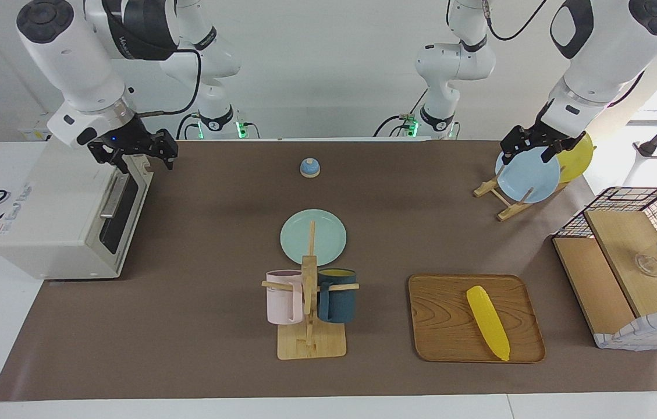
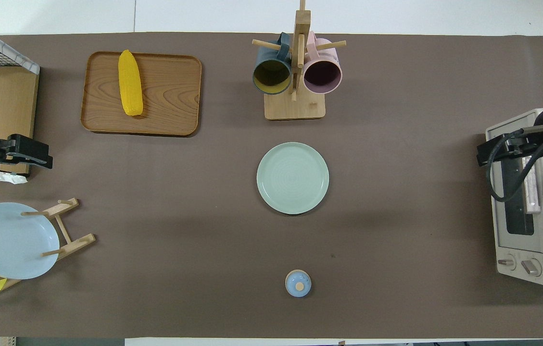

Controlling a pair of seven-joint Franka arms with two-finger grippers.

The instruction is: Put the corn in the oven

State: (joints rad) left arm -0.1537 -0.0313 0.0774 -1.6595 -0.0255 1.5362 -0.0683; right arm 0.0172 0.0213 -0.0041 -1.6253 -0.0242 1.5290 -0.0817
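Brown tabletop [image 1: 200,326]: corn [image 1: 488,322] lay on wooden tray [image 1: 439,326]; oven [image 1: 66,221] shut. My left gripper [image 1: 529,148] near plate rack [image 1: 508,201], right gripper [image 1: 133,152] over oven; jaws open, empty.

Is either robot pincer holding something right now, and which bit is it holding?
No, nothing is held. The left pincer hangs open near the plate rack, the right pincer open over the oven. The corn lies untouched on the wooden tray.
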